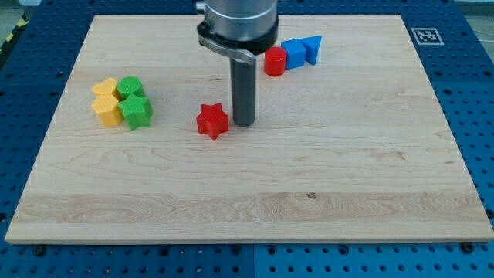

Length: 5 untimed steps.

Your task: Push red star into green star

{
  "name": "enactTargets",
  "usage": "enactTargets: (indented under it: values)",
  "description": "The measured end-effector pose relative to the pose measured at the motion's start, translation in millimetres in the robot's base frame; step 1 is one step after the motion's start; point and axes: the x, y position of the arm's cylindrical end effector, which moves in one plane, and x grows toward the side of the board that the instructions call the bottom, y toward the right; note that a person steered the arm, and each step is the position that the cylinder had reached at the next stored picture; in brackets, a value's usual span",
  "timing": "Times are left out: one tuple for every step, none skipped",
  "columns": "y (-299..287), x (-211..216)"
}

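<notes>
The red star (212, 120) lies on the wooden board, left of centre. My tip (244, 123) rests on the board just right of the red star, a small gap between them. The green star (137, 112) lies at the view's left, in a tight cluster with another green block (129, 87) above it. The red star is well to the right of the green star, at about the same height.
A yellow heart-like block (105, 87) and a yellow block (109, 109) sit against the green ones on their left. At the view's top, a red cylinder (275, 61), a blue cube (294, 54) and a blue triangular block (312, 49) form a row. Wooden board (309, 193).
</notes>
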Motion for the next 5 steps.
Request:
enactTargets:
  values:
    - [-8.1, 21.5]
    - [-35.3, 21.7]
    - [-35.3, 21.7]
    - [-50.8, 21.6]
    - [-81.7, 19.6]
